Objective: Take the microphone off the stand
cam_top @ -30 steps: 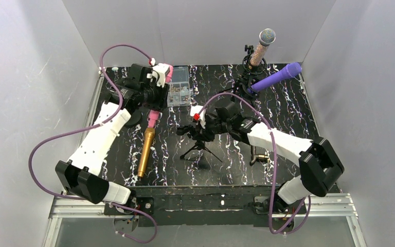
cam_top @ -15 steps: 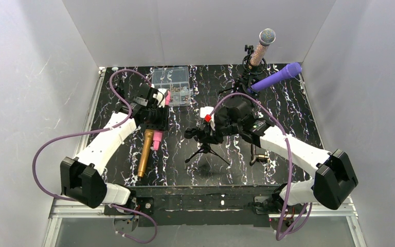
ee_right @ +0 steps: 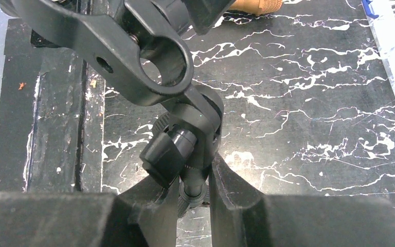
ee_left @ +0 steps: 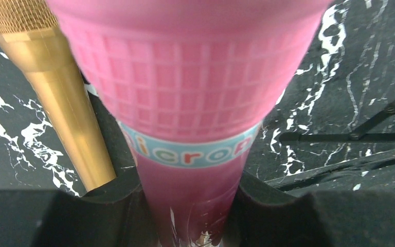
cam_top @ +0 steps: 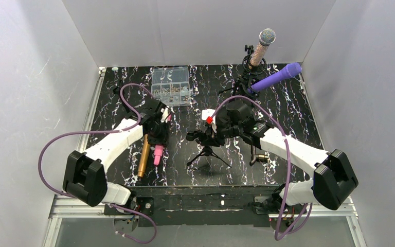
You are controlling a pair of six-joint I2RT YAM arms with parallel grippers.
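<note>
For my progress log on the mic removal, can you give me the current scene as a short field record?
left gripper: shut on pink microphone
pink microphone: out of the stand, beside gold microphone
gold microphone: lying on table
right gripper: shut on the neck of the tripod stand
clip: empty

Black marbled table (cam_top: pixel 299 109) bears gold microphone (cam_top: pixel 144 157), clear box (cam_top: pixel 172 86), tripod stand (cam_top: pixel 208 153)
</note>
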